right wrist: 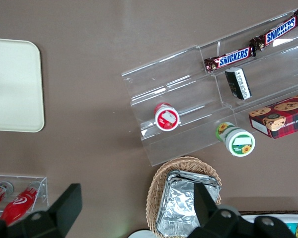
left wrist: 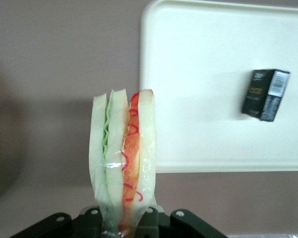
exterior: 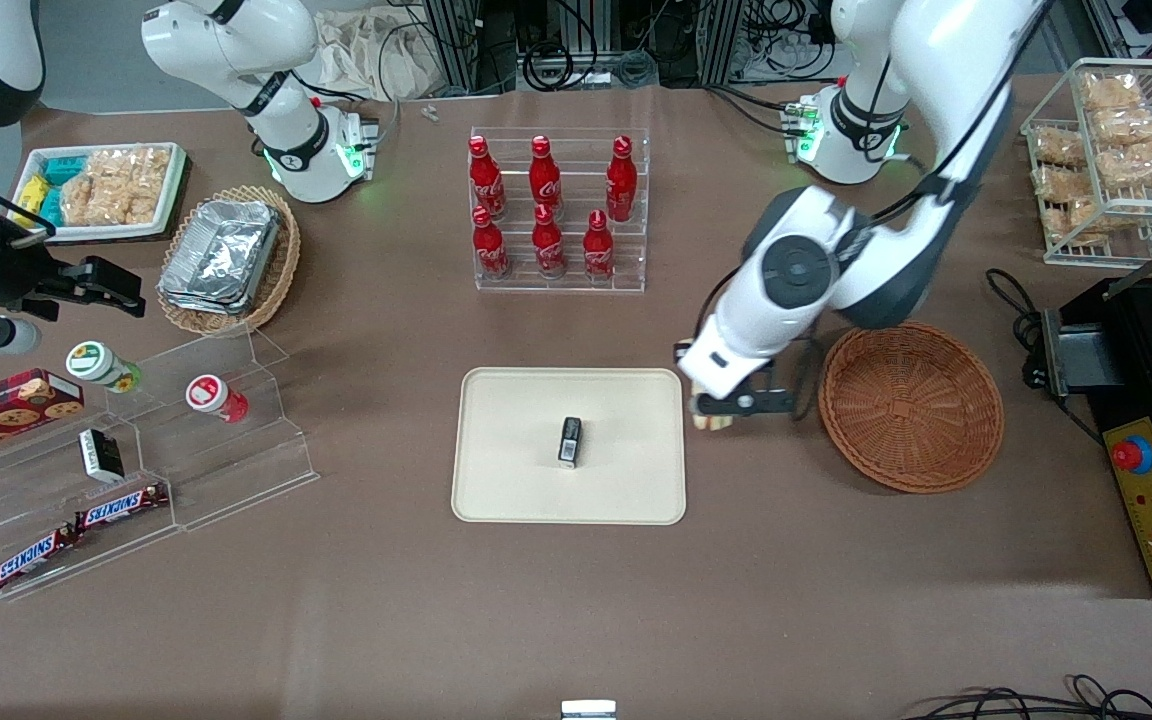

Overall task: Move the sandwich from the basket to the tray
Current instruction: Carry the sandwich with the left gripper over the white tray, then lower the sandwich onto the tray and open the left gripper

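Currently the fingers point(left wrist: 150, 218) are clamped on the sandwich point(left wrist: 123, 158) at one end, so the wedge sticks out from the gripper point(exterior: 726, 408) edge-on: white bread layers, green filling on one side, red-orange on the other, clear wrap over all of it. The gripper sits above bare table point(exterior: 576, 620) in the gap between the tray point(exterior: 516, 480) and the basket point(exterior: 911, 405), just beside the tray's short edge at the working arm's end, and apart from the basket rim. In the front view only a small pale bit of the sandwich shows under the gripper, close to the tray's rim but not over the tray. The basket shows nothing inside it. A small black box point(exterior: 570, 442) stands near the middle of the tray; in the left wrist view it is well apart from the sandwich. Farther from the front camera than the tray is a clear rack of red bottles point(exterior: 548, 208). Toward the parked arm's end: tan wicker basket with foil containers point(exterior: 226, 258), and clear stepped shelves with Snickers bars point(exterior: 121, 506).
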Motion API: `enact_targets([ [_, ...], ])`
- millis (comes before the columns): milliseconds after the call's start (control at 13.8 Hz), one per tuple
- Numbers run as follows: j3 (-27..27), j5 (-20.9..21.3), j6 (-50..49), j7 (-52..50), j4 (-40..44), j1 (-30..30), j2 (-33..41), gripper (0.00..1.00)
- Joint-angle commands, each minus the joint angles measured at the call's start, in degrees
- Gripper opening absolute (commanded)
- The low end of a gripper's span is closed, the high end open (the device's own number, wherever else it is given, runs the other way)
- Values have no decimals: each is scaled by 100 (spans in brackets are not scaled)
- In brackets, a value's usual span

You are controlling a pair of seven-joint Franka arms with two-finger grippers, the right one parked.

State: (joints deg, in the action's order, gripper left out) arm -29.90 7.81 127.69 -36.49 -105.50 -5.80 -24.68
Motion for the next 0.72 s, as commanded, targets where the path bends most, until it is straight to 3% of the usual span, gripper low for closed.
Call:
enact_targets([
  [0,-7,728,640,-7,284,-185,-833,0],
  [289,45,1248,1030,-156,749,-369,-1696,0],
  [361,133,1336,1038,-174,776,-387,-1785,27],
  [434,142,1442,1038,-174,794,-387,-1829,99],
  [651,134,1478,1030,-410,829,-343,-1672,100],
])
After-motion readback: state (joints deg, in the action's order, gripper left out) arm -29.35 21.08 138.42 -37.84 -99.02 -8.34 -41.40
